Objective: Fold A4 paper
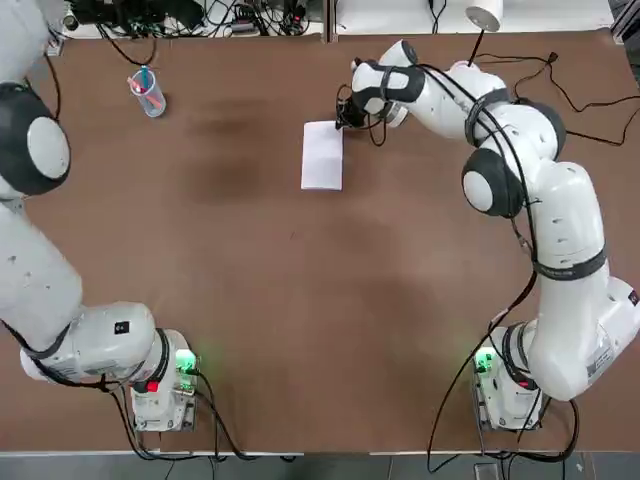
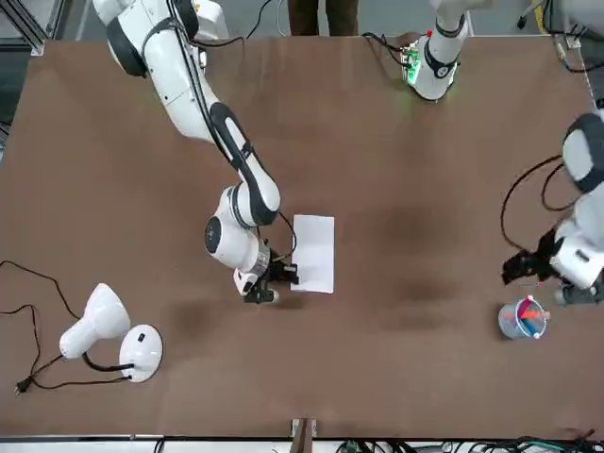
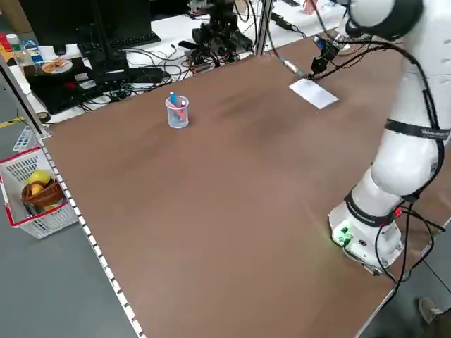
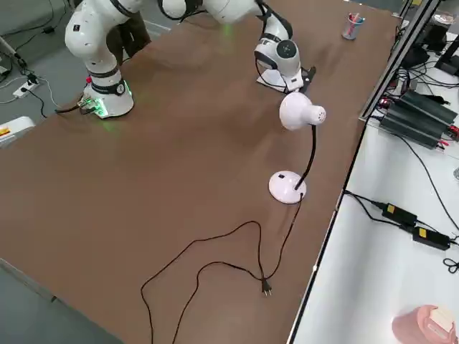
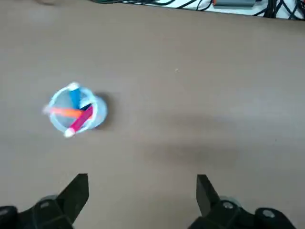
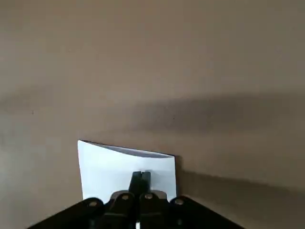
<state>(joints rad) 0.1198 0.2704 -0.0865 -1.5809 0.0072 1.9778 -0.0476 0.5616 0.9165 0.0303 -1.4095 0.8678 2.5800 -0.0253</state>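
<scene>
White paper (image 1: 322, 156) lies on the brown table (image 1: 250, 260), folded into a narrow shape, at the far side from the robot. Right gripper (image 6: 141, 174) is over the paper with its two fingers closed together; whether it presses the sheet, one cannot tell. Probably the step in hand is to flatten the crease. The next move would ask for a gentle pressing along the fold, because an upper edge gapes a little. Left gripper (image 5: 143, 191) stands open and idle near the cup of pens (image 5: 78, 109). Close beside the right arm, the lamp (image 2: 142, 352) could hinder a wide swing.
</scene>
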